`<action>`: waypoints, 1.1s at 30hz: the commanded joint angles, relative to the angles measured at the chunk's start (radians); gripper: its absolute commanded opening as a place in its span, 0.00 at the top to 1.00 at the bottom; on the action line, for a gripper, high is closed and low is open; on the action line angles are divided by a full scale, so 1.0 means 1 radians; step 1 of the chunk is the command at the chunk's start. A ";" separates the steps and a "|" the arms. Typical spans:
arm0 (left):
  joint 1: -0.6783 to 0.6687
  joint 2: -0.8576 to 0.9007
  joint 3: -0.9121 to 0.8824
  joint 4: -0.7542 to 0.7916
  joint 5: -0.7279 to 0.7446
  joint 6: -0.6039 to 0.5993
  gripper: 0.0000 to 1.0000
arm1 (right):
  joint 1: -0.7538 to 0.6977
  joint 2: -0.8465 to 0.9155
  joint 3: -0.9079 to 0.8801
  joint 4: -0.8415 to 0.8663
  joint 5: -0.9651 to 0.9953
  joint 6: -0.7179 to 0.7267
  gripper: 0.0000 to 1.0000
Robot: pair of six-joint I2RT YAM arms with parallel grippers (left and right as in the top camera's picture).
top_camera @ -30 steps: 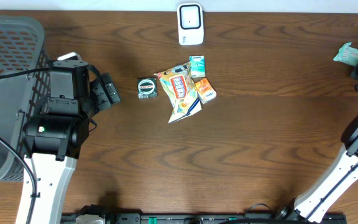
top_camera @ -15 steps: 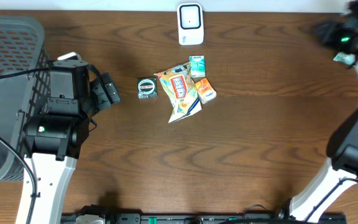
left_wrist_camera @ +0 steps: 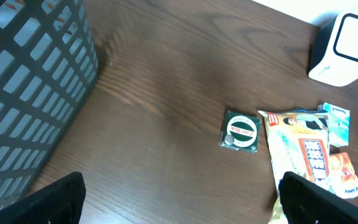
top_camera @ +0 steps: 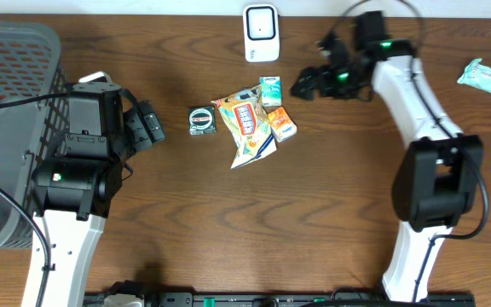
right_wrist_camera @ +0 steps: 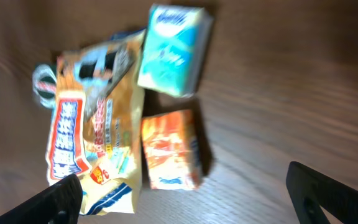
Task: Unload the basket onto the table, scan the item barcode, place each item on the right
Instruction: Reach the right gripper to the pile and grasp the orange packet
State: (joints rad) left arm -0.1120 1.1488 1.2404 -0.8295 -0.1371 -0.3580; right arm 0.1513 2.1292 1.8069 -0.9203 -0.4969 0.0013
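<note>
A white barcode scanner [top_camera: 261,32] stands at the table's far edge. Below it lies a pile: a yellow snack bag [top_camera: 247,126], a teal box [top_camera: 270,90] and an orange packet [top_camera: 281,124], with a square dark green box [top_camera: 202,120] just left of them. My right gripper [top_camera: 309,85] hovers open just right of the teal box. Its wrist view looks down on the bag [right_wrist_camera: 92,137], the box [right_wrist_camera: 171,50] and the orange packet [right_wrist_camera: 169,149], nothing between its fingers [right_wrist_camera: 328,193]. Left of the green box, my left gripper [top_camera: 149,125] is open and empty.
A grey mesh basket [top_camera: 7,128] fills the left edge, beside the left arm. A teal packet [top_camera: 482,75] lies alone at the far right. The left wrist view shows the basket wall [left_wrist_camera: 23,93], the green box and the scanner [left_wrist_camera: 344,50].
My right arm has swung from the far right edge to beside the pile, and its jaws have opened. The teal packet stays at the right. The left arm has not moved.
</note>
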 commanded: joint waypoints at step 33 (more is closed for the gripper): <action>0.004 -0.004 0.002 0.000 -0.006 0.013 0.02 | 0.192 0.008 -0.118 -0.009 0.672 0.146 0.42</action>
State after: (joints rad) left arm -0.1120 1.1492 1.2404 -0.8295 -0.1371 -0.3580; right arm 0.3294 2.1365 1.6436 -0.9245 0.2302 0.2161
